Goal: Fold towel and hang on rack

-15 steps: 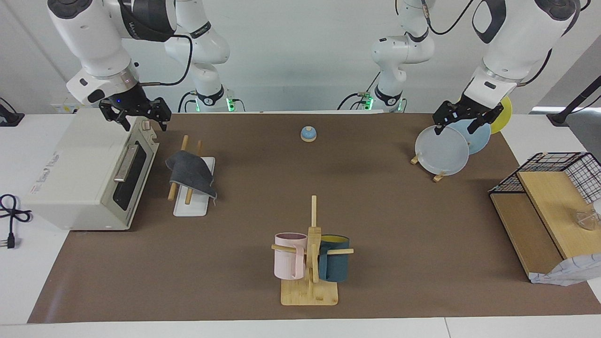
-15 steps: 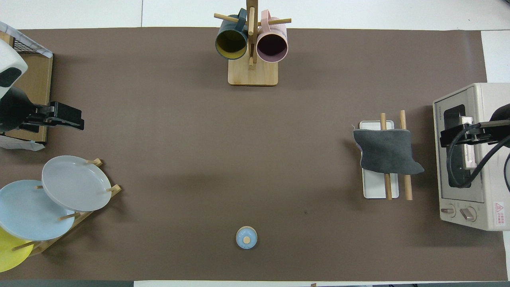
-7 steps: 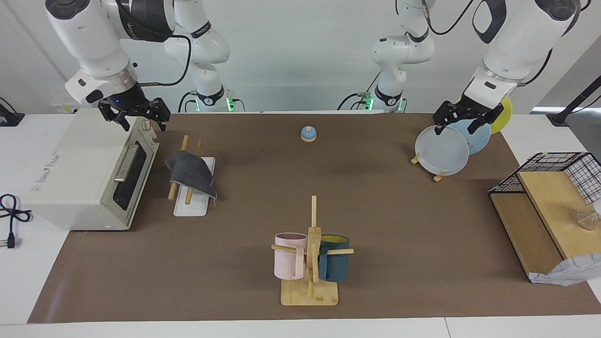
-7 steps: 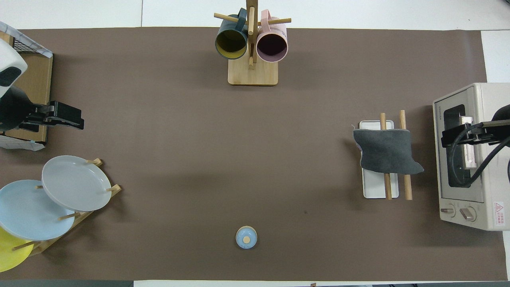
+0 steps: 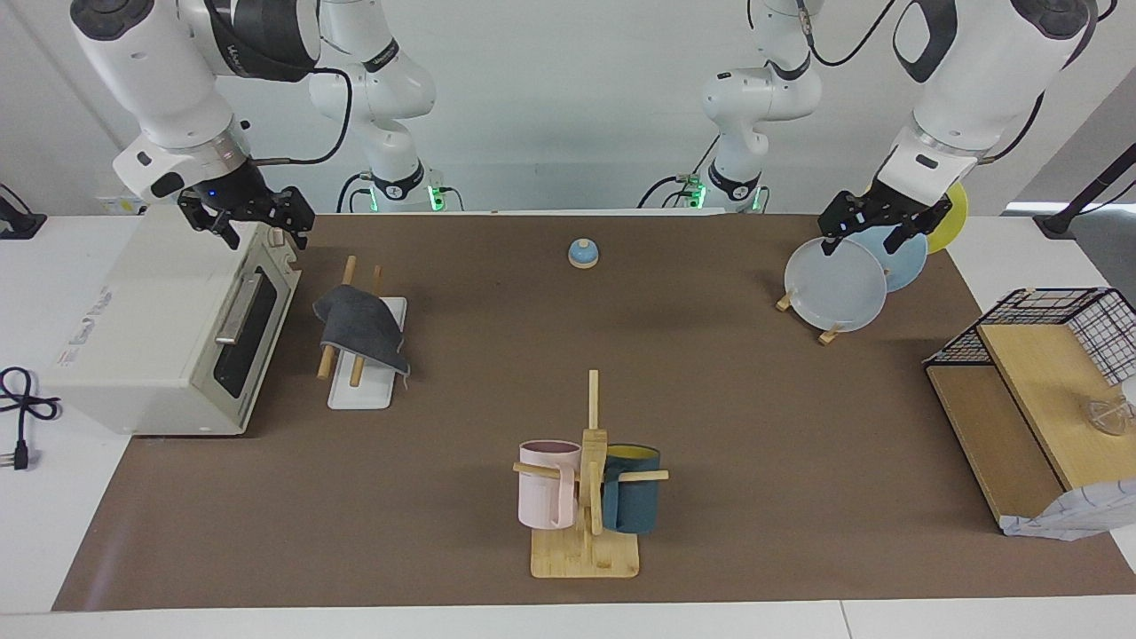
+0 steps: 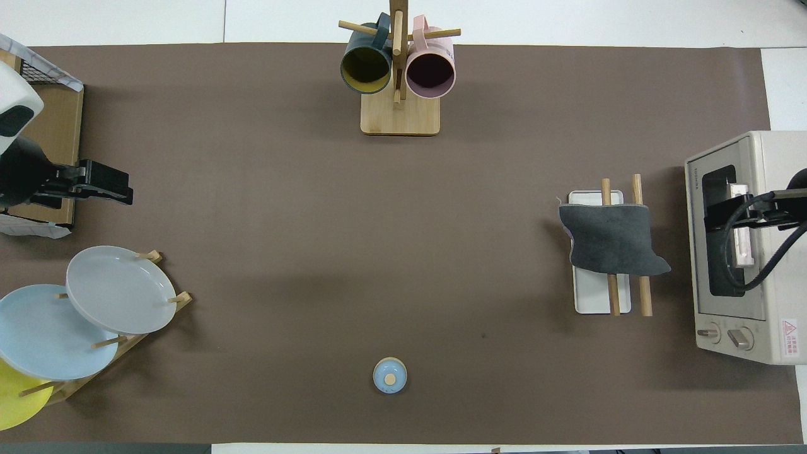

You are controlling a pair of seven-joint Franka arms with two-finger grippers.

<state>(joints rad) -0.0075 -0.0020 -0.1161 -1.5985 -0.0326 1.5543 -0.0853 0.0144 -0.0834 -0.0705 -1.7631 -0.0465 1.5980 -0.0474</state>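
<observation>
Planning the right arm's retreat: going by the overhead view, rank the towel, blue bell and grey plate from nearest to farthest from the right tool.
1. towel, draped on the rack beside the toaster oven, which the right tool is over.
2. blue bell, mid-table.
3. grey plate, left arm's end.

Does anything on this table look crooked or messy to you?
Only slightly: the towel hangs over the rack unevenly, one corner drooping off the rods toward the toaster oven. Nothing looks spilled or broken.
</observation>
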